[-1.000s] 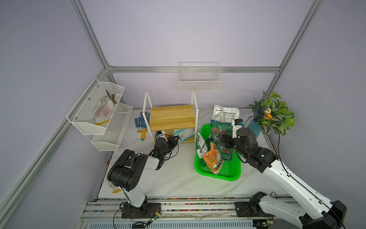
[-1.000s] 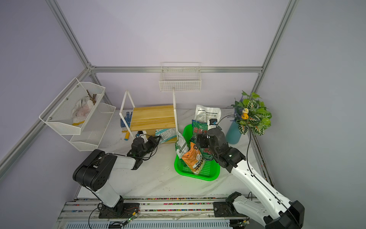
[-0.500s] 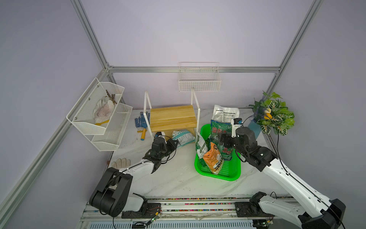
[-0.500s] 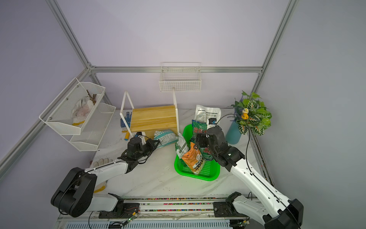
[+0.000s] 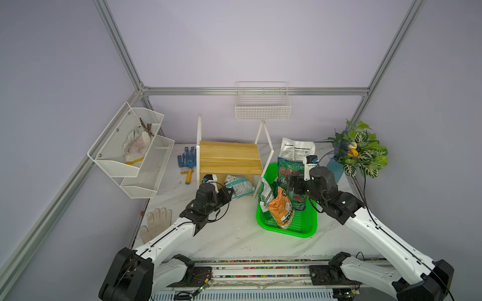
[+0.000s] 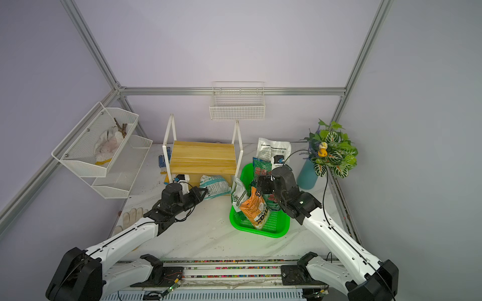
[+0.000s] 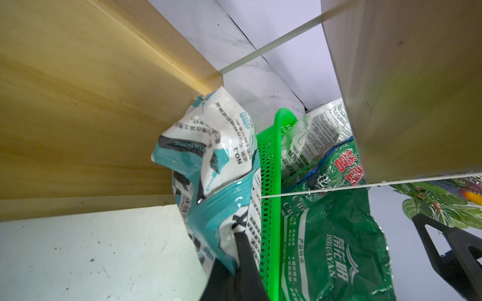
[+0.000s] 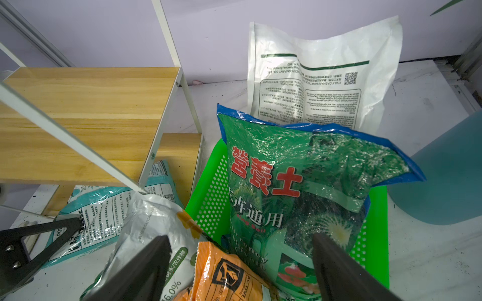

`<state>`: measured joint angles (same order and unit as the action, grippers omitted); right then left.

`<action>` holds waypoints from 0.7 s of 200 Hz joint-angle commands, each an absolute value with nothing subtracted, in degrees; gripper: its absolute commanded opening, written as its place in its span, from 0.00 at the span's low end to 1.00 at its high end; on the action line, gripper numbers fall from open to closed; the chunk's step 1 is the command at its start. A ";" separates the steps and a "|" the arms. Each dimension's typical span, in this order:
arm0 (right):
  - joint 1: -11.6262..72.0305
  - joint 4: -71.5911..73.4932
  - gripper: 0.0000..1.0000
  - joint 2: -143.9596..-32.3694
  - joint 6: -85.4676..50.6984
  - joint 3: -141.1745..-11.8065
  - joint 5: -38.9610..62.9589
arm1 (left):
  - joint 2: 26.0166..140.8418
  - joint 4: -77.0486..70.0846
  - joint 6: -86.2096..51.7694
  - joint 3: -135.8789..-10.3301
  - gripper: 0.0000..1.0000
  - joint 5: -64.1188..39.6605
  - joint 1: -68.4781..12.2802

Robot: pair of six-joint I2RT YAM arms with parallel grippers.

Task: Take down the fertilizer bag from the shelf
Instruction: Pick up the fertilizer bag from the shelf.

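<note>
The fertilizer bag (image 5: pixel 238 185) (image 6: pixel 215 185) (image 7: pixel 216 156) (image 8: pixel 104 216) is teal and white. It lies at the front of the shelf (image 5: pixel 229 156) (image 6: pixel 203 156) (image 7: pixel 78 104) (image 8: pixel 86 112), its far end against the lower board and its near end over the table. My left gripper (image 5: pixel 230 191) (image 6: pixel 204 191) (image 7: pixel 240 237) is shut on the bag's near corner. Over the green basket (image 5: pixel 302 221) (image 6: pixel 273 226) (image 8: pixel 214 182) hangs my right gripper (image 5: pixel 289 182) (image 6: pixel 260 182) (image 8: pixel 241 238), open and holding nothing, above the bags that stand in it.
The basket holds a green soil bag (image 8: pixel 300 187), an orange bag (image 5: pixel 280 208) and a white bag (image 5: pixel 264 194). A white sack (image 5: pixel 297 149) leans on the back wall. A potted plant (image 5: pixel 361 148), wall bins (image 5: pixel 130 153), a wire basket (image 5: pixel 262 106) and a glove (image 5: pixel 156 221) ring the table.
The left arm has drawn back and up, and the fertilizer bag in its grip has slid out from under the shelf toward the table's front. The right arm has stayed put.
</note>
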<state>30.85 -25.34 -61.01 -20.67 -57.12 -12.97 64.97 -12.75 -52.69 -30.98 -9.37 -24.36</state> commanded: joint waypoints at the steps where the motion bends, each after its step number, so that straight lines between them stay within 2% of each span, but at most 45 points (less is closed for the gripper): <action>1: 30.62 -25.69 0.89 -60.14 -21.36 -59.15 -12.92 | 64.76 -25.93 -47.35 -28.11 0.00 -6.47 -24.35; 81: 30.66 -26.57 0.89 -59.41 -20.92 -59.15 -13.90 | 75.15 -34.01 -47.63 -29.76 0.00 -6.72 -23.06; 140: 30.62 -26.64 0.89 -59.39 -20.74 -58.89 -14.24 | 76.26 -34.45 -48.55 -29.40 0.00 -7.70 -21.88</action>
